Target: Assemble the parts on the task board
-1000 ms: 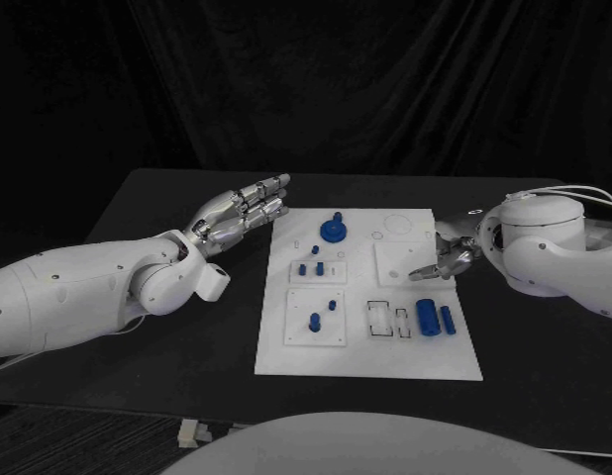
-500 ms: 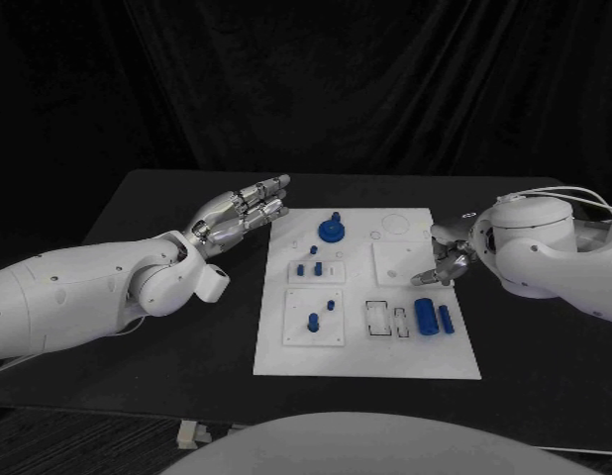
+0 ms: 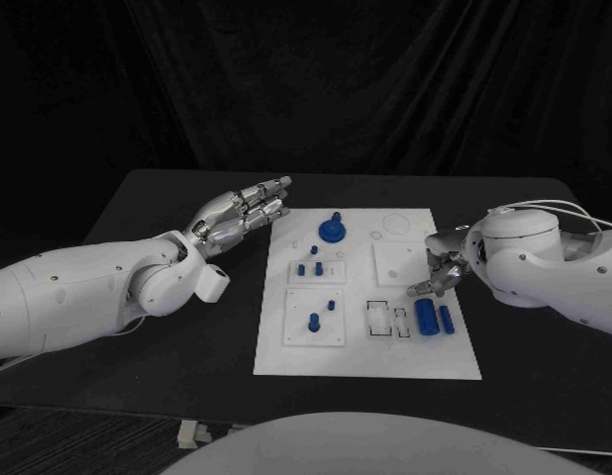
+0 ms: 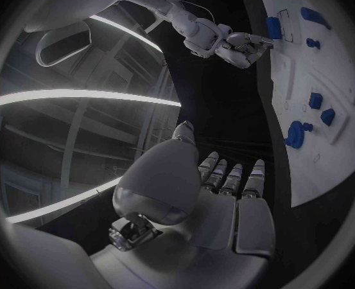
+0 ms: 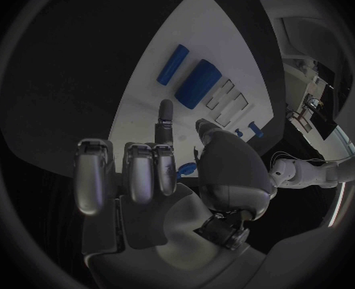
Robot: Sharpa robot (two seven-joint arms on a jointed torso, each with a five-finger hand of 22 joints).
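A black table [image 3: 135, 198] with rounded corners fills the middle of the head view. Behind it, across the whole upper half of the frame, hangs a dark curtain [image 3: 392, 89] in heavy vertical folds. At the lower left of the frame, beneath the table's edge, lies a strip of dark floor [image 3: 50, 440].

Three cameras on one task board [image 3: 367, 358]

From the head we look down its length; each wrist camera sits close behind its own hand [image 4: 213, 199], [image 5: 157, 180], and all three share the board's right edge.
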